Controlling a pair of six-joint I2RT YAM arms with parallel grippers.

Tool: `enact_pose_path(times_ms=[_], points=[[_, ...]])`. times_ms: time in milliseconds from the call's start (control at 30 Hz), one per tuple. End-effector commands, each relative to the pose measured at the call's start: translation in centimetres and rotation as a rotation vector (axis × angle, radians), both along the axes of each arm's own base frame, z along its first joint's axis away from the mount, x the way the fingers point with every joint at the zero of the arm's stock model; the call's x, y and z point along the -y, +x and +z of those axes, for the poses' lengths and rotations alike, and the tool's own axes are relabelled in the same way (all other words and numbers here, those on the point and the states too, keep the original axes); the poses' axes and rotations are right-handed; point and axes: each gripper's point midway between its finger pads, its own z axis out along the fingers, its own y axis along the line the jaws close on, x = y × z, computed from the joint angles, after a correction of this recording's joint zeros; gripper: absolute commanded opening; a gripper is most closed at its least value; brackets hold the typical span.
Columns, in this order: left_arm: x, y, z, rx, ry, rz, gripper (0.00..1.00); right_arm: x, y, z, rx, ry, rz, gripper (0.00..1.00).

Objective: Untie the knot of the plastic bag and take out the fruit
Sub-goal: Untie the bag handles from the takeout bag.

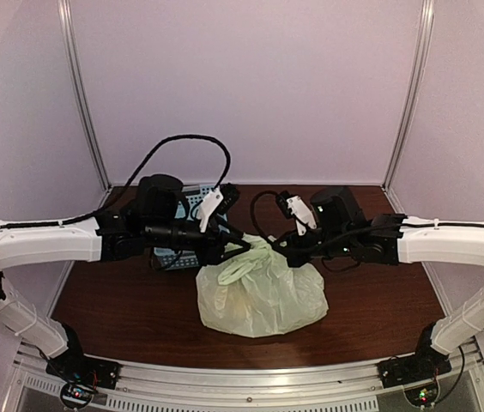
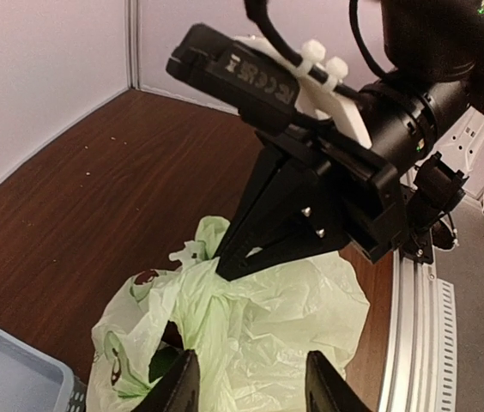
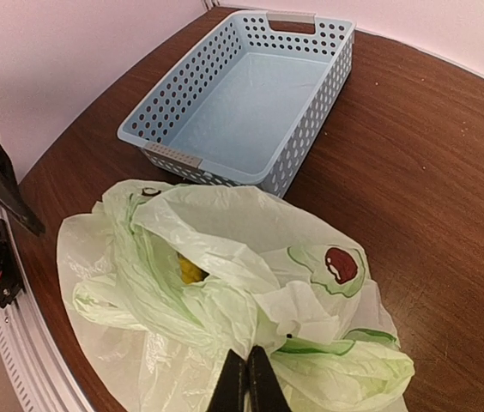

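Right claw (image 3: 246, 359) tight on crinkly, translucent yellow-green plastic bag (image 3: 225, 227)

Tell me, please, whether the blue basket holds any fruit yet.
Empty. The right wrist view shows the basket with a bare floor; a yellow fruit shows inside the plastic bag.

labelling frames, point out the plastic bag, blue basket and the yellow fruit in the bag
plastic bag (image 3: 233, 232): right wrist view, crinkled upper face
blue basket (image 3: 242, 103): right wrist view, bare floor
yellow fruit (image 3: 189, 271): right wrist view, part showing through the bag's opening
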Motion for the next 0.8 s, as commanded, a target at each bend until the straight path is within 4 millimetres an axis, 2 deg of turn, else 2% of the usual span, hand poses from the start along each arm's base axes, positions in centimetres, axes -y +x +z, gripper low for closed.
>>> enact_pose_path(times_ms=[0, 167, 400, 500, 767], points=[[1.8, -0.3, 0.8, -0.004, -0.045, -0.085, 0.43, 0.0, 0.0, 0.9, 0.003, 0.04, -0.002, 0.0], [2.4, 0.8, -1.1, -0.019, 0.019, -0.065, 0.42, -0.1, -0.1, 0.5, -0.005, 0.038, 0.003, 0.0], [1.2, 3.5, -4.2, 0.042, 0.178, 0.061, 0.42, -0.6, -0.2, 0.5, -0.016, 0.053, 0.017, 0.0], [1.2, 3.6, -5.1, 0.049, 0.214, 0.045, 0.42, -0.7, -0.1, 0.5, -0.018, 0.059, 0.018, 0.0], [1.1, 3.5, -5.9, 0.071, 0.242, 0.025, 0.43, -0.7, -0.1, 0.3, -0.024, 0.057, 0.017, 0.0]])
